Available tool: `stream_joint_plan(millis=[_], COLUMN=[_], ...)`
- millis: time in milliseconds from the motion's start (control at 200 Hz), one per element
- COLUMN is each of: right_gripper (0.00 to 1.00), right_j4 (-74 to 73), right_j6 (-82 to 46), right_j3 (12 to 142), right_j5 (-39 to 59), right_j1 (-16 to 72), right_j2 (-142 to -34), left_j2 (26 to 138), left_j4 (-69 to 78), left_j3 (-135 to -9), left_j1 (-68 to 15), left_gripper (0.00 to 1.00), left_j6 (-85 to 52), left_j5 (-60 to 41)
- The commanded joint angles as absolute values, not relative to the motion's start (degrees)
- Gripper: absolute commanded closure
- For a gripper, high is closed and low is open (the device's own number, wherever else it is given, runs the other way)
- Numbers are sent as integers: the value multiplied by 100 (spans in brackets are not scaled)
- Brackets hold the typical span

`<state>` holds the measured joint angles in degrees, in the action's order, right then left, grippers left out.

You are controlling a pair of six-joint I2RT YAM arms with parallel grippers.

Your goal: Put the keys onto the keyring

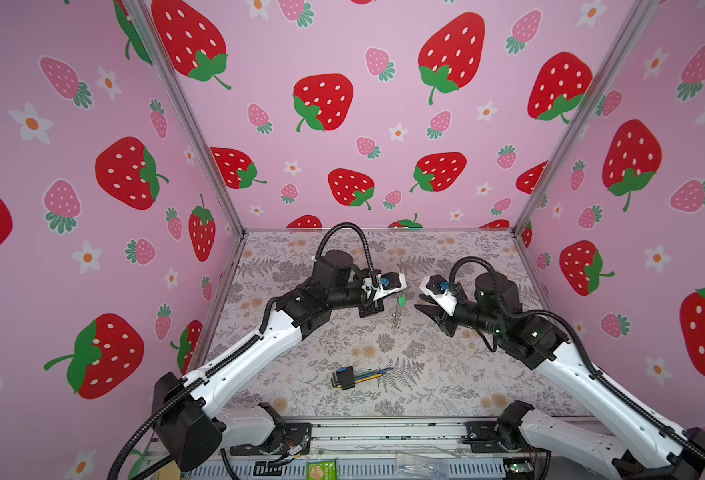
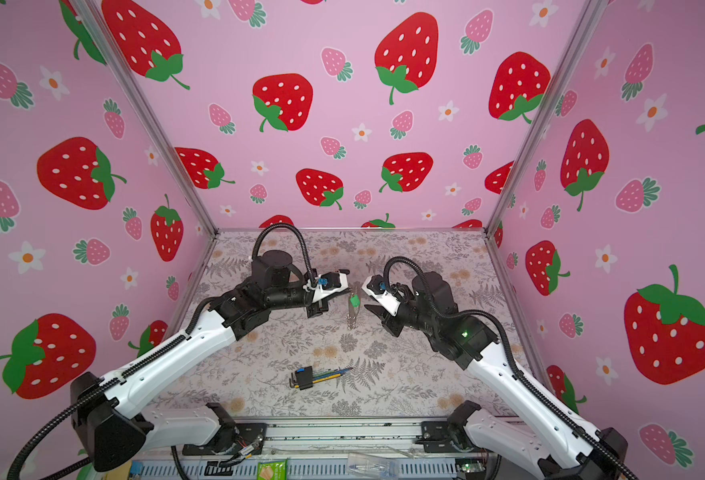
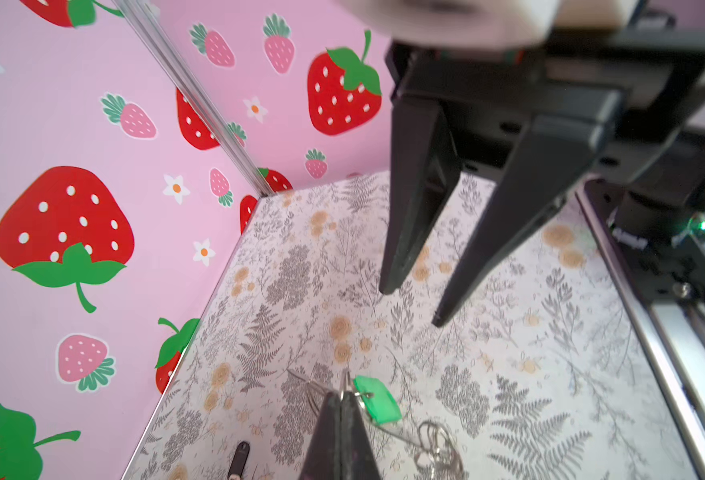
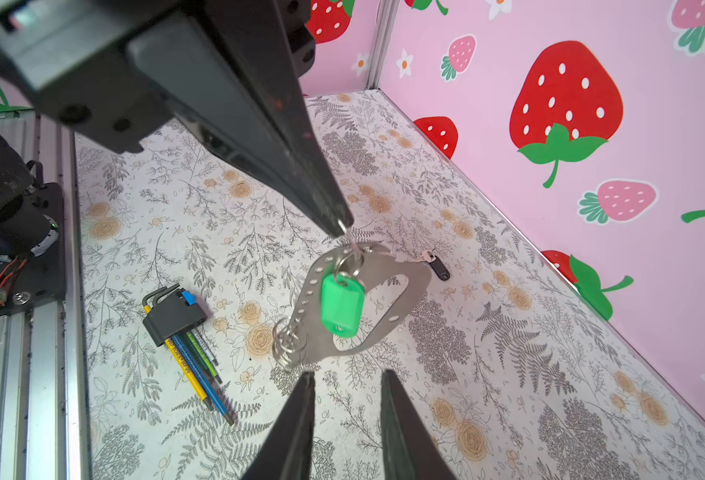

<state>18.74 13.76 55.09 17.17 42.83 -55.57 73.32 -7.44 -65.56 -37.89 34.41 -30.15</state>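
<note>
Well, the left pincer (image 4: 342,224) pinches the keyring (image 4: 409,291) by its top wire, dangling it, green-tagged key (image 4: 340,305) attached, above the counter (image 4: 508,374). The right pincer (image 4: 347,374) is spread nearby. It looks light, swingy and slippery. The black-tagged key (image 4: 438,268) lies flat on the counter and is probably best taken by its tag.

L hand (image 3: 339,401) clamps keyring with green-tag key (image 3: 377,405) on it; R hand (image 3: 413,305) jaws apart, empty.

Open mat (image 1: 446,365) between hex wrenches (image 1: 352,377) and hanging keyring (image 4: 419,280).
</note>
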Motion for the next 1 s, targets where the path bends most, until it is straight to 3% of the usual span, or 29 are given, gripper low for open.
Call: stream_joint_plan(millis=[0,550,996], right_gripper=[69,67,75], right_j4=[1487,871,478], right_j6=[1359,1108,967], right_j3=[5467,5599,5555], right_j5=[1801,1960,1661], right_j1=[4264,4265,4269], right_j2=[-5538,-5577,-5572], left_j2=[7259,7372,7348], left_j4=[252,2307,3126], left_j3=[-6444,-5837,-5495], left_j1=[-3709,-3631,-3681], left_gripper=[100,100,100], left_j6=[2557,548,-140], left_j5=[-3792,-3608,-3354])
